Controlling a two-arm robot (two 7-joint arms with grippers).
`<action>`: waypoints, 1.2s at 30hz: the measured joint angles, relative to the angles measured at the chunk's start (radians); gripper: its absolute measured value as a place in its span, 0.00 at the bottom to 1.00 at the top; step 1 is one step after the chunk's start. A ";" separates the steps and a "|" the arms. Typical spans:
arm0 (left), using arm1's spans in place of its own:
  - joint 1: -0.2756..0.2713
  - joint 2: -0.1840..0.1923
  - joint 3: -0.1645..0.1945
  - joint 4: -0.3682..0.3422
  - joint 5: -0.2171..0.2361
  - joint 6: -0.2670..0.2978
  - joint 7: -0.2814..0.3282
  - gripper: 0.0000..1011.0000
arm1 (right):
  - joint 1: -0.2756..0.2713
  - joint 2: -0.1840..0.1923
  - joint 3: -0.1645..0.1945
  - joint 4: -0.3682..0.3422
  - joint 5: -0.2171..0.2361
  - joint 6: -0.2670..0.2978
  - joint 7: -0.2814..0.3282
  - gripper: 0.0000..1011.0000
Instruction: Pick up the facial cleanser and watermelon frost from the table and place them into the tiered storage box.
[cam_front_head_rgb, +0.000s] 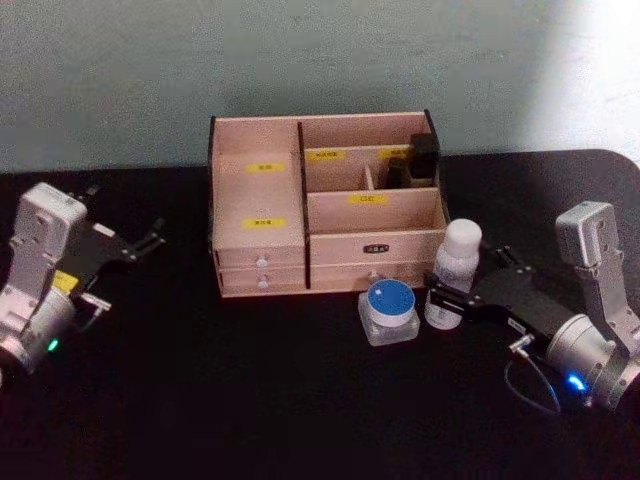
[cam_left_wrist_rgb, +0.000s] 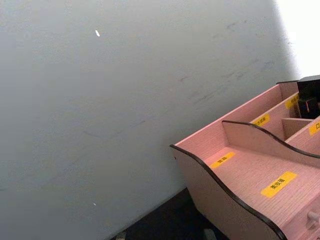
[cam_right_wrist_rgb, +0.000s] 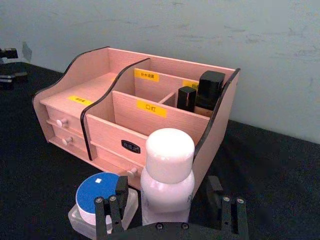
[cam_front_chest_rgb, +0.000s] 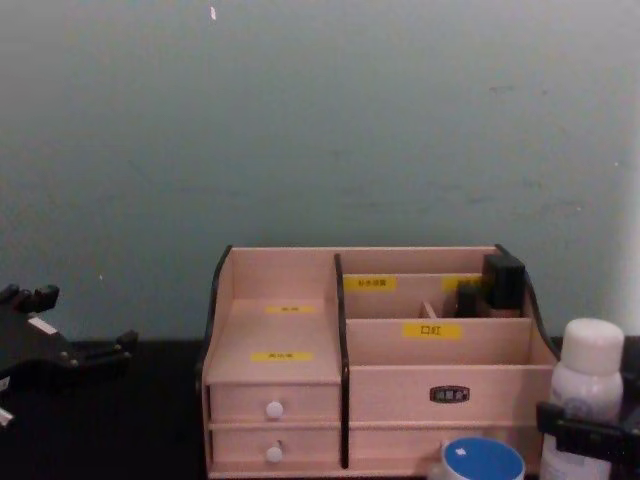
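The facial cleanser (cam_front_head_rgb: 457, 262), a white bottle with a rounded cap, stands upright on the black table just right of the tiered storage box (cam_front_head_rgb: 260, 190). My right gripper (cam_front_head_rgb: 452, 292) is open, with a finger (cam_right_wrist_rgb: 119, 192) on either side of the bottle's (cam_right_wrist_rgb: 167, 175) lower body and a gap on one side. The watermelon frost (cam_front_head_rgb: 388, 310), a squat clear jar with a blue lid, sits just left of the bottle in front of the box (cam_right_wrist_rgb: 125, 107). My left gripper (cam_front_head_rgb: 153, 235) hovers open at the far left, away from everything.
Two dark cosmetic containers (cam_front_head_rgb: 422, 155) stand in the box's middle right compartment; its other compartments (cam_left_wrist_rgb: 250, 175) are bare. A pale wall (cam_front_chest_rgb: 320, 120) rises close behind the box. The black tabletop (cam_front_head_rgb: 250, 390) stretches out in front.
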 joint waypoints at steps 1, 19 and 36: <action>0.000 0.000 0.000 0.000 0.000 0.000 0.000 0.99 | 0.000 0.000 0.000 0.000 0.000 0.000 0.000 0.99; 0.000 0.000 0.000 0.000 0.000 0.000 0.000 0.99 | -0.002 0.003 -0.001 -0.002 0.006 0.000 0.000 0.76; 0.000 0.000 0.000 0.000 0.000 0.000 0.000 0.99 | -0.002 0.005 -0.001 -0.003 0.008 -0.001 0.000 0.58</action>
